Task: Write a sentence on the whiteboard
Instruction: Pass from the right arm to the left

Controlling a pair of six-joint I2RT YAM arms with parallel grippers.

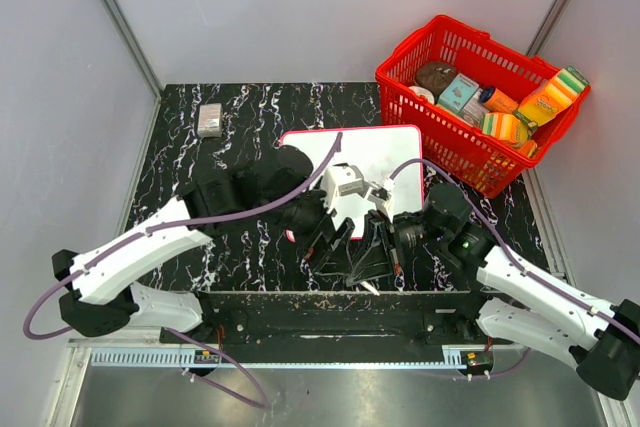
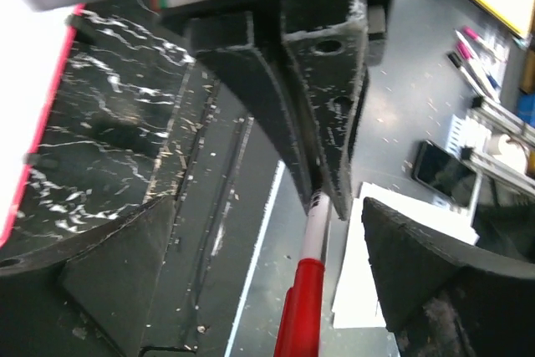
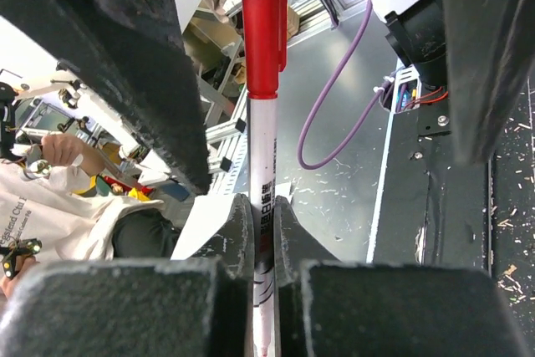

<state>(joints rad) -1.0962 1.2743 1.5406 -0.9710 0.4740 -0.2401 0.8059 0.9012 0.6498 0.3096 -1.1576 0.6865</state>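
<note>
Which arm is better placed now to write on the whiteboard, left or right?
Right. The right tool is shut on the red-capped marker, while the left tool stands open, gripping nothing. The whiteboard lies just beyond both.

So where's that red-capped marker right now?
The marker is pinched in the right gripper, the left gripper open either side of its red cap. From above, that's by the whiteboard's near edge, where both arms meet.
</note>
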